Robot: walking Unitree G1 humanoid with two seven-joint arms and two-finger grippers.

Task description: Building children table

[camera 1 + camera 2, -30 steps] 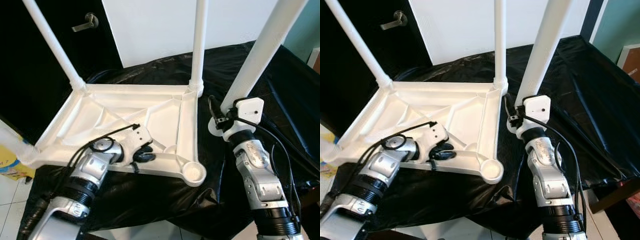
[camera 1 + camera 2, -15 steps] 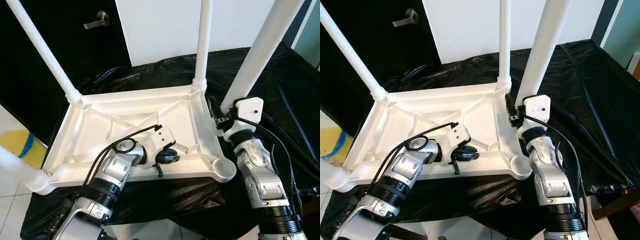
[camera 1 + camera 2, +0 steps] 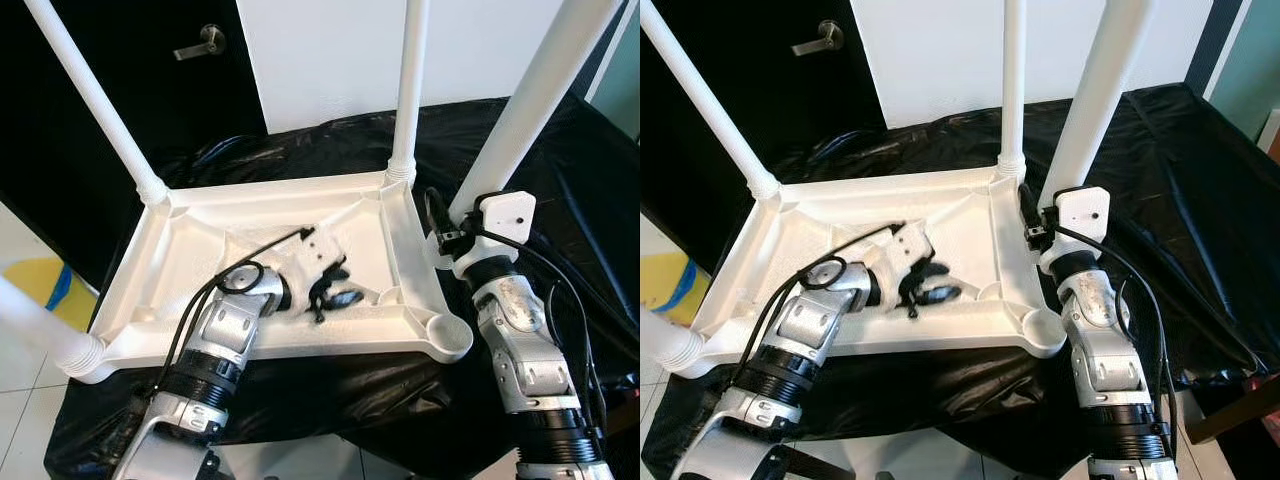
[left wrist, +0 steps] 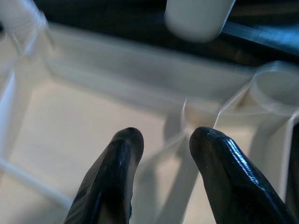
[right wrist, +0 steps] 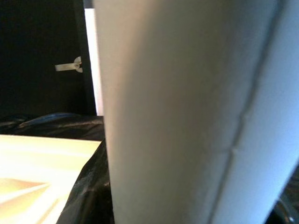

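The white plastic table top (image 3: 300, 190) lies upside down on the black cloth. Three white legs stand in its corners: far left (image 3: 95, 100), far right (image 3: 410, 90) and near left (image 3: 40, 325). The near right corner socket (image 3: 447, 338) is empty. My left gripper (image 3: 330, 285) hovers open over the ribs inside the top, its black fingers (image 4: 117, 158) apart with nothing between them. My right gripper (image 3: 440, 240) is beside the top's right rim, shut on the lower end of a loose white leg (image 3: 535, 95), which rises tilted and looms close in the right wrist view (image 5: 187, 116).
Black cloth (image 3: 560, 200) covers the work surface and drapes over its front edge. Behind stand a dark door with a lever handle (image 3: 200, 42) and a white wall. A yellow and blue object (image 3: 50, 285) lies on the tiled floor at left.
The table top has swung so its empty socket sits closer to my right arm. My left gripper has let go of the near rim, opened and moved inward over the ribs.
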